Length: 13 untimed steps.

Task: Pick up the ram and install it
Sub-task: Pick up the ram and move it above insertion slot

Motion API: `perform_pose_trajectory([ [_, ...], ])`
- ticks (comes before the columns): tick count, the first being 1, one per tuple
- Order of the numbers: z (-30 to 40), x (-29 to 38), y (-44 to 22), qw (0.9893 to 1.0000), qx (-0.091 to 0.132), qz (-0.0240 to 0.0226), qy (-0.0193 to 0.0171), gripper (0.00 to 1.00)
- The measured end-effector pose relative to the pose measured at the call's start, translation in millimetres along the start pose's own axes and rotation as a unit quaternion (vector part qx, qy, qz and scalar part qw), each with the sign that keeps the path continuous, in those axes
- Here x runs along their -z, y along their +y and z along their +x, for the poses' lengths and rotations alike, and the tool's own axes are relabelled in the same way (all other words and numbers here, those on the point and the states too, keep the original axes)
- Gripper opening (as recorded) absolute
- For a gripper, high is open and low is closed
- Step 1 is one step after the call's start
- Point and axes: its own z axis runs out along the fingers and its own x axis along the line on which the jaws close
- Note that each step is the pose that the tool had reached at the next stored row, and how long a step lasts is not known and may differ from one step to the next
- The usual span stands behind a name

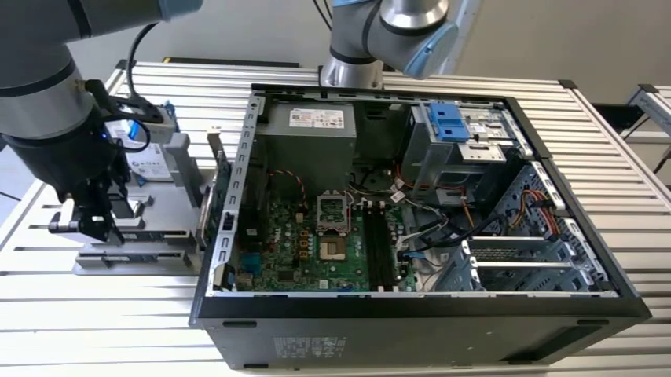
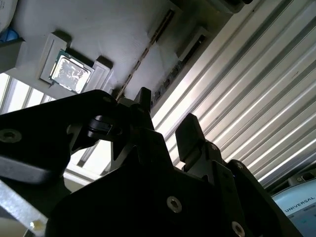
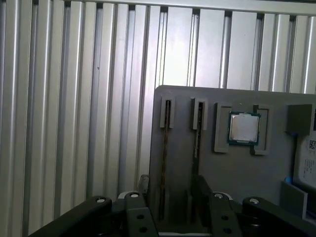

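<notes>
on the pick step, no grasp on the ram (image 3: 165, 148) yet. hovering the gripper (image 1: 93, 224) low over the gray holder (image 1: 137, 255) at the exterior view's left, well apart from the open pc case (image 1: 419, 334). running the claw fairly wide, empty. in the first wrist view, can see the ram on edge in a holder slot, lying between the fingers (image 3: 201, 186); looks clear of both, can't be sure. also spotting a cpu (image 3: 243, 127) in its own pocket beside the slots. dimm slots (image 1: 378, 247) look vacant from here. judging by this: needs centring on the thin edge and a square squeeze, no tilt.
</notes>
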Motion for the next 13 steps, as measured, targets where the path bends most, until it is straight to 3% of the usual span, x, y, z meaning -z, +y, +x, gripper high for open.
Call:
perform_pose_trajectory([
  [13,-0.2,-12.5,0.3,1.0000,0.002,0.0000,0.0014,1.00],
])
